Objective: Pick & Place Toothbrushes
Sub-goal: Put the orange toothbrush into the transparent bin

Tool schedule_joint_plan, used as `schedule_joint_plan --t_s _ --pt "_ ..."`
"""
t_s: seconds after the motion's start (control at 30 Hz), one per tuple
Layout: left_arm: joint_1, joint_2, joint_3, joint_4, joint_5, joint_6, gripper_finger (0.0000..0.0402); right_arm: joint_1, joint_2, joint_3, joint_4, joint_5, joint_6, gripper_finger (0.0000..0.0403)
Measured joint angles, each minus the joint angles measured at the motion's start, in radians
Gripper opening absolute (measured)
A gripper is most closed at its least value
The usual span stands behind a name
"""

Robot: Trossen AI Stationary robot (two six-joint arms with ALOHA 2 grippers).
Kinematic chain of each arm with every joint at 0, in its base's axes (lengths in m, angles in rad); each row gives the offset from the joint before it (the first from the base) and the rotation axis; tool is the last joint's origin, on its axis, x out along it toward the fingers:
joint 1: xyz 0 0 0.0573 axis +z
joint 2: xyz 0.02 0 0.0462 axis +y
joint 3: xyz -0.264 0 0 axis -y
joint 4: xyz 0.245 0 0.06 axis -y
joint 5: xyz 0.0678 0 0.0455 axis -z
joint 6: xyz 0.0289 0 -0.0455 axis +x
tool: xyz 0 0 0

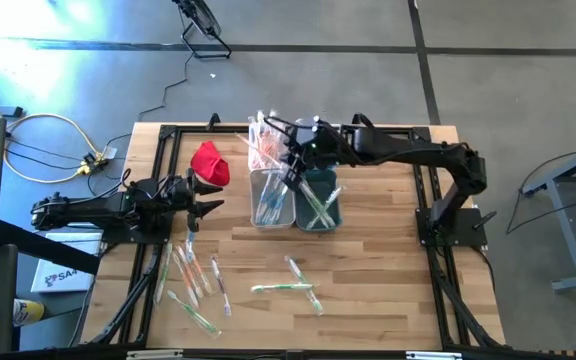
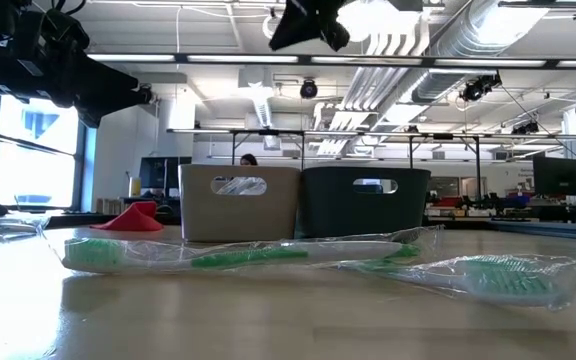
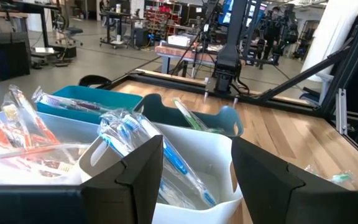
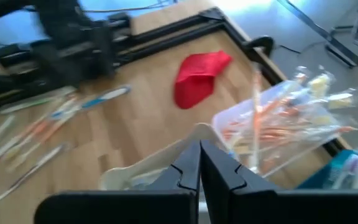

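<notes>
A: Item one, table (image 1: 368, 250). I'm seeing two bins standing side by side at mid-table: white bin (image 1: 271, 200) and dark teal bin (image 1: 320, 205), both already holding wrapped toothbrushes upright or leaning.

B: Loose stock?

A: Toothbrushes (image 1: 196, 275) are lying flat in a scatter on the left front of the table, long axes mostly running front to back. A second small group, green toothbrushes (image 1: 293, 285), is lying mid-front, one crosswise. Red cloth (image 1: 209, 162) is sitting behind the left scatter.

B: Arms?

A: Right arm is stretching across the table, right gripper (image 4: 199, 168) hovering over the bins, fingers clenched flat together with nothing between them. Left gripper (image 3: 197, 171) is waiting at the left edge, fingers spread, empty, pointing toward the bins.

B: Which one is nearer the stock?

A: I'm judging the left gripper nearer the left scatter, which is lying just in front of it.
</notes>
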Motion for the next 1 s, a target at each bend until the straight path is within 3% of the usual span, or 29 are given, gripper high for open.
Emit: schedule_joint_plan --t_s 0.27,0.43,0.8,1.0 --pt "0.000 0.000 0.000 0.000 0.001 0.000 0.0188 0.090 -0.014 0.000 0.018 0.010 0.001 0.0007" --pt "0.000 0.000 0.000 0.000 0.001 0.000 0.0188 0.122 -0.014 0.000 -0.003 0.070 0.128 0.0007" --pt "0.000 0.000 0.000 0.000 0.001 0.000 0.0188 0.152 -0.014 0.000 -0.206 0.064 0.264 0.0007" --pt "0.000 0.000 0.000 0.000 0.001 0.000 0.0188 0.210 -0.014 0.000 -0.281 0.247 0.259 0.0007"
